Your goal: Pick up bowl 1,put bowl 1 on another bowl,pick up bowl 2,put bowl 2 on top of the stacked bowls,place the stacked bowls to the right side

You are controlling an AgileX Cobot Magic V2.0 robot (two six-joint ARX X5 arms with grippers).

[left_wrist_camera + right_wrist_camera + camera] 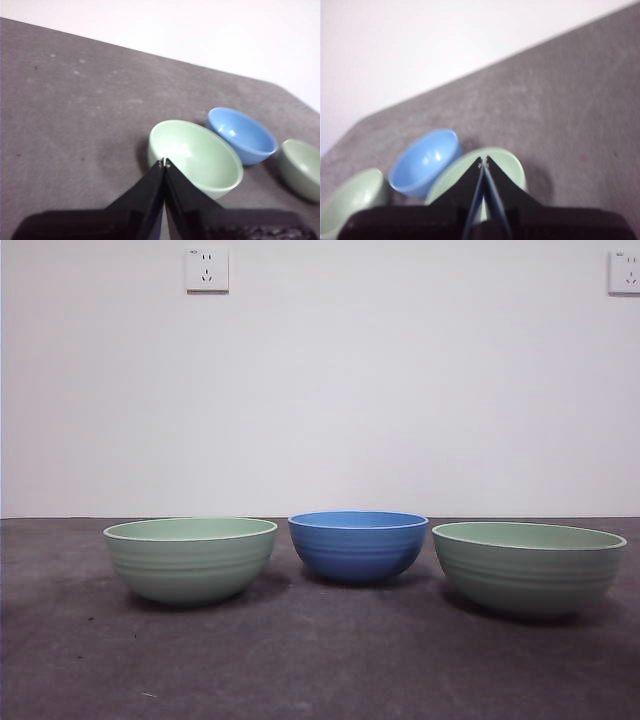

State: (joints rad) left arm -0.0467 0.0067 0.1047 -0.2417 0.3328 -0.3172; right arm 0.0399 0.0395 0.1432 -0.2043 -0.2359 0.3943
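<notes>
Three ribbed bowls stand in a row on the dark table. A pale green bowl [190, 558] is on the left, the smaller blue bowl [358, 545] sits in the middle, and a second pale green bowl [528, 565] is on the right. None of them touch. My left gripper [164, 162] is shut and hangs short of the left green bowl [196, 156], with the blue bowl [241, 135] beyond it. My right gripper [483, 161] is shut too, held back short of the right green bowl [507, 167], next to the blue bowl [425, 162]. Neither gripper shows in the front view.
A white wall with two power sockets [207, 270] rises behind the table. Bare grey table surface [300, 660] stretches in front of the bowls and to both sides.
</notes>
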